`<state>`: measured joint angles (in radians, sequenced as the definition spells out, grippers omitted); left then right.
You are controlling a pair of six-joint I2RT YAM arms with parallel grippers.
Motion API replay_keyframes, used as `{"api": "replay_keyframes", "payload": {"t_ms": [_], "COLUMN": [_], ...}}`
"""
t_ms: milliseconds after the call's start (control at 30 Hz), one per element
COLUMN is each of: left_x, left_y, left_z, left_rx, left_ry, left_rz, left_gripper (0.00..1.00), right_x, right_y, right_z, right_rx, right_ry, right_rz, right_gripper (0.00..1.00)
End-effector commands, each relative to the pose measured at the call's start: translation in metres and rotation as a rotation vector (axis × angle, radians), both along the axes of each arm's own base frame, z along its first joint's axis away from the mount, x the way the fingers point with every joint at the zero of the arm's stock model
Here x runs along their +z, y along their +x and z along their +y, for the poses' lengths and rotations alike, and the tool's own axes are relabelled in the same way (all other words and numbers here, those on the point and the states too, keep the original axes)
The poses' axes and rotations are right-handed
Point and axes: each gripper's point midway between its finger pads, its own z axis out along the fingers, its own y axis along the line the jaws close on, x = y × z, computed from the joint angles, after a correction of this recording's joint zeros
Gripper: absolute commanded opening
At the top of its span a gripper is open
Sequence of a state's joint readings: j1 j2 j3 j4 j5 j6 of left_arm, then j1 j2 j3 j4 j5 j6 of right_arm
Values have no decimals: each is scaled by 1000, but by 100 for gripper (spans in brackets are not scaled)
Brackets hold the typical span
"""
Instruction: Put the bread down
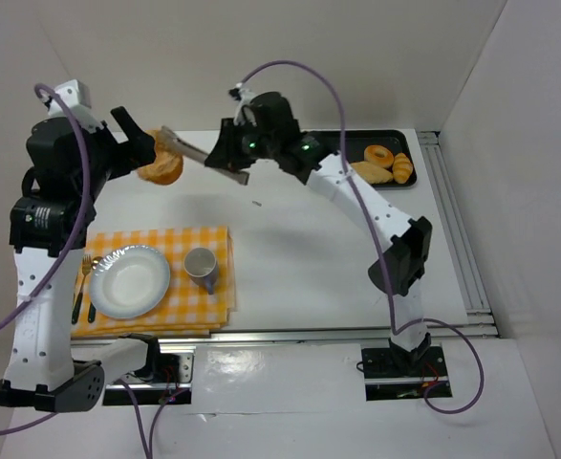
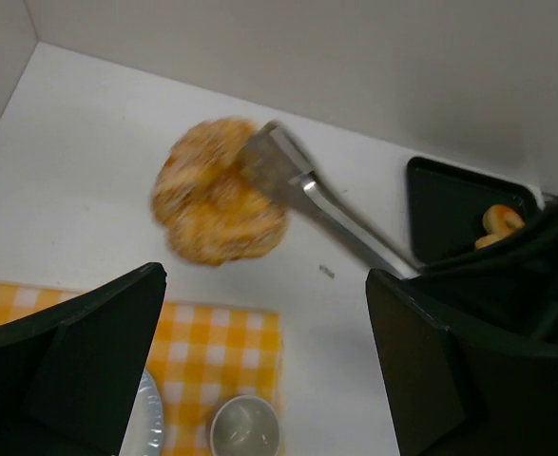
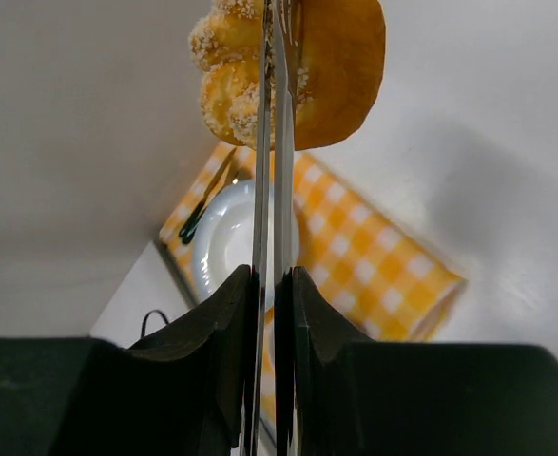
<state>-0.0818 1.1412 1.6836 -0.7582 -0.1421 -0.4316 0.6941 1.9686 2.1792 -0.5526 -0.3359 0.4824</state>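
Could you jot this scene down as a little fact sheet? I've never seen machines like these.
bread: held aloft in the tongs
right gripper: shut on the tongs
left gripper: open, holding nothing, near the bread
plate: white, empty, on the yellow checked cloth
cup: beside the plate, on the cloth
tray: black, holds other pastries
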Motion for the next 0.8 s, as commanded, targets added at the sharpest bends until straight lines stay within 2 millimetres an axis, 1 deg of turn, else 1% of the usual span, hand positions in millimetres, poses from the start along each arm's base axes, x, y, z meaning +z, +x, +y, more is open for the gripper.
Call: {"api": "replay_keyframes", "payload": {"t_ms": [0,33,100,133,167,200,233,267,300,333,367,400,433,500,533,567,600,633,667,700,733,767], "left_x": [59,71,78,81,81,86,83,83,83,83,83,82,78,78,74,71,71,66,62,62,62,58], "left_y": [-22,-28,-28,-30,-30,-32,-33,-33,-33,-33,-33,-35,-34,-34,-32,-33,-33,-31,-30,-30,-30,-29], "left_z": [7,7,7,8,8,8,8,8,8,9,9,7,7,5,5,5,5,5,5,5,5,5], "left_rx": [34,32,32,30,30,30,29,29,29,27,27,18,18,7,7,7,7,7,7,7,7,7], "left_ry": [-39,-31,-32,-24,-23,-24,-15,-14,-14,-6,-5,-7,-6,-8,-7,-7,-7,-6,-5,-5,-5,-4], "left_rz": [-174,-201,-215,-220,-220,-231,-222,-222,-222,-221,-221,-221,-212,-212,-200,-196,-196,-183,-172,-172,-172,-163], "left_gripper": [100,100,100,100,100,100,100,100,100,100,100,100,100,100,100,100,100,100,100,100,100,100], "right_x": [8,2,-4,-17,-22,-31,-37,-49,-61,-63,-80,-80,-85,-97,-101,-102,-110,-118,-128,-128,-135,-135], "right_y": [-28,-35,-55,-66,-74,-81,-95,-100,-105,-111,-118,-122,-132,-136,-140,-148,-150,-157,-159,-159,-159,-159], "right_z": [60,69,87,101,107,113,121,125,127,128,131,130,132,131,130,133,135,139,138,137,137,137], "right_rx": [136,154,232,269,295,312,339,342,342,348,359,377,403,416,435,454,466,488,486,486,484,484], "right_ry": [84,76,84,73,69,61,52,33,13,14,-7,-2,-4,-14,-17,-11,-16,-25,-47,-47,-62,-62], "right_rz": [-39,-29,-2,17,27,52,62,77,92,103,122,128,154,185,200,212,225,240,264,264,280,280], "right_gripper": [0,0,0,0,0,0,0,0,0,0,0,0,0,0,0,0,0,0,0,0,0,0]}}
